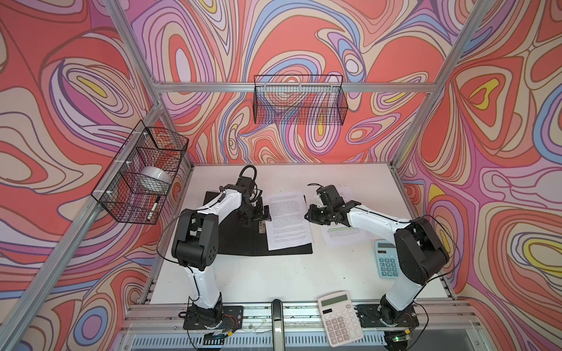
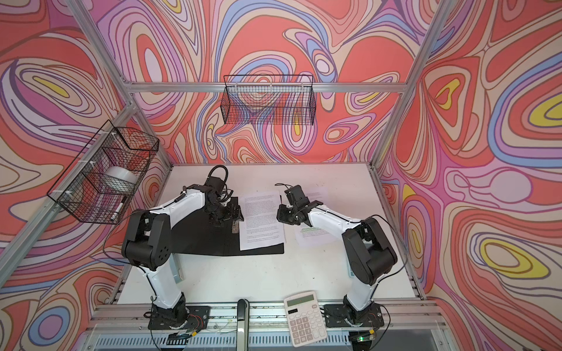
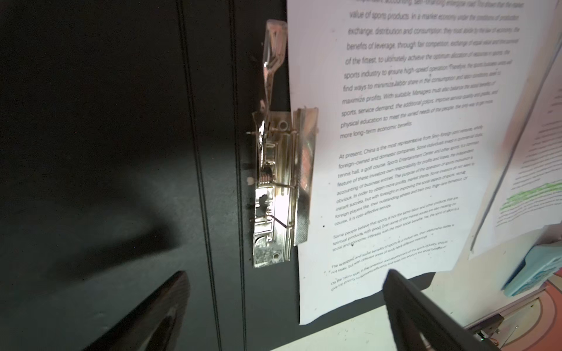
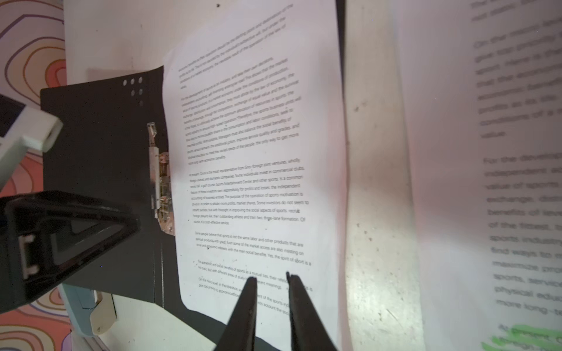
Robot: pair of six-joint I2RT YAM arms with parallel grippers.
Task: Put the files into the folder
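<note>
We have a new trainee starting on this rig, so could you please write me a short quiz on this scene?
1. True or false: the folder lies closed.
2. Where does the green-highlighted sheet lie? A) inside the folder B) on the table beside the folder C) in a wire basket
3. Which gripper has its jaws wide apart?
Key: 1 false, it lies open; 2 B; 3 the left gripper.

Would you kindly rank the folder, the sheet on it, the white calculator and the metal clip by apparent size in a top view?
1. folder
2. sheet and white calculator: similar, calculator nearer the camera, so unranked
3. metal clip
</note>
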